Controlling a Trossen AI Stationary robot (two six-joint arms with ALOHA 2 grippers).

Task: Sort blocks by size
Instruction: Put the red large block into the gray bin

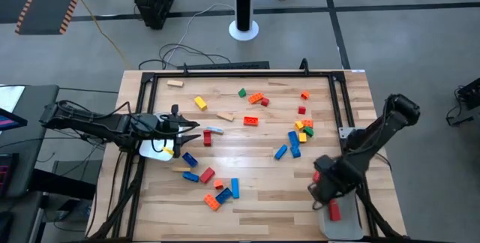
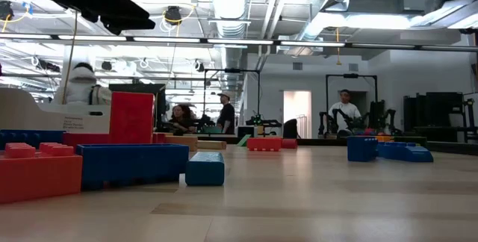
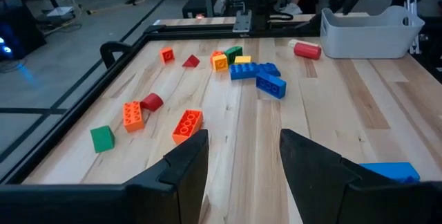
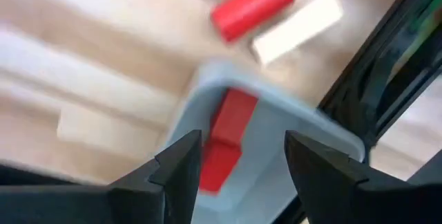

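While most blocks (image 1: 253,120) lie scattered across the tabletop (image 1: 255,175), two red blocks are seen lying in the grey tray (image 4: 276,175) at the right near corner, directly under the right pincer (image 4: 242,156). Its fingers are spread with nothing between them, so a drop-off is judged just made, though the blurred wrist view leaves this uncertain. The left pincer (image 3: 243,156) is held spread and empty over the left side. Next, another block of matching size must be reached for and pinched.
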